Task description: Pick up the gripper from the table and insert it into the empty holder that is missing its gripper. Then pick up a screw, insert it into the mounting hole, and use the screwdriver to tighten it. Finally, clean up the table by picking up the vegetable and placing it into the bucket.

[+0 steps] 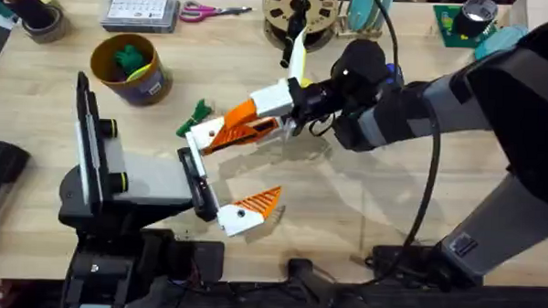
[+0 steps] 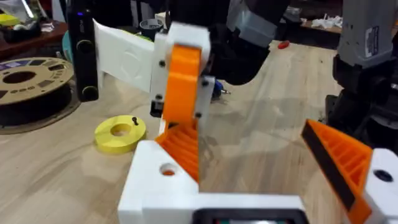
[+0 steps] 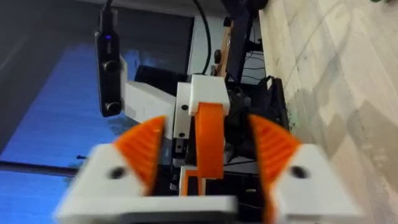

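— Orange plastic, hard and ribbed: that was how we read the gripper [image 1: 241, 132]. Where did we place it?

— Against the holder [image 1: 200, 139], the plain white finger block of the left tool [image 1: 255, 167], just beside the vegetable [image 1: 197, 112]. In the left wrist view we saw its ribs sitting above the block's round mounting hole. We could not tell whether it was fully seated.

— And the right tool [image 3: 208, 165]?

— Its two orange pads were spread, with the wedge between them and a gap showing on each side, so we judged it was clamping nothing. The left tool's fingers also stood wide apart, with nothing held between them.

— How did we expect the wedge to handle?

— Light and stiff, we thought, with smooth flanks that could slip or twist under a skewed pinch. We would have taken it across the flat sides, near the thick end, keeping the ribbed face and the hole clear.

— The rest?

— A leafy, soft-looking sprig on the pale wooden surface [image 1: 364, 203], and the squat round mustard bucket [image 1: 131, 71] nearby, already holding a bigger green bundle.
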Controlling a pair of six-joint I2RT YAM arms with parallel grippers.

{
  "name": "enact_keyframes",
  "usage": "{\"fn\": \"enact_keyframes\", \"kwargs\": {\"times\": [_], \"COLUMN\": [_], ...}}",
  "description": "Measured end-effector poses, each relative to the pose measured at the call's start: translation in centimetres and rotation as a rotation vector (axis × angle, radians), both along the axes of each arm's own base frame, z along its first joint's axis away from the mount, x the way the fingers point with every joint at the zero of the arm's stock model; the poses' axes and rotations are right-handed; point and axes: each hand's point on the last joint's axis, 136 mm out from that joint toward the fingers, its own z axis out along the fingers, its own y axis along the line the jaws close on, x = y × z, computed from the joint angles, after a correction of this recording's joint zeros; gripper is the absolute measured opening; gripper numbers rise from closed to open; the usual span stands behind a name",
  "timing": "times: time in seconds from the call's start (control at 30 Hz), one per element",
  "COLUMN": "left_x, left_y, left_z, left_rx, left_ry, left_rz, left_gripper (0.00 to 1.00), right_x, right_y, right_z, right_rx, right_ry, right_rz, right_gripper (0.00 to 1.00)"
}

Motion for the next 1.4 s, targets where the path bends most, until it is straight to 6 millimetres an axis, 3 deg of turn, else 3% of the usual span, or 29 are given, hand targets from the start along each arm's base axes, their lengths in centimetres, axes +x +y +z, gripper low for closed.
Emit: {"fn": "enact_keyframes", "kwargs": {"times": [0.07, 0.1, 0.47, 0.67, 0.83, 1.07, 1.4], "left_x": [0.0, 0.0, -0.1, -0.1, -0.1, -0.1, -0.1], "left_y": [0.0, 0.0, 0.0, 0.0, 0.0, 0.0, 0.0], "left_z": [0.0, 0.0, 0.0, 0.0, 0.0, 0.0, 0.0], "left_rx": [0.000, 0.000, -0.001, -0.001, -0.001, -0.001, -0.001], "left_ry": [0.001, 0.001, 0.002, 0.001, 0.001, 0.002, 0.001], "left_rz": [-0.001, -0.002, -0.005, -0.005, -0.005, -0.005, -0.005], "left_gripper": [0.985, 0.985, 0.985, 0.985, 0.985, 0.985, 0.985], "right_x": [-0.1, -0.1, 0.3, 1.8, 3.1, 3.5, 3.8], "right_y": [0.0, 0.1, -0.3, -1.7, -3.1, -6.8, -12.9], "right_z": [0.0, 0.0, 0.0, 0.1, 1.5, 1.7, 3.5], "right_rx": [0.001, 0.001, -0.001, -0.002, -0.006, -0.129, -0.359], "right_ry": [-0.003, -0.002, -0.001, -0.005, -0.016, 0.063, -0.092], "right_rz": [0.002, 0.002, -0.001, -0.040, -0.088, -0.179, -0.416], "right_gripper": [0.958, 0.987, 0.995, 0.995, 0.995, 0.995, 0.995]}}
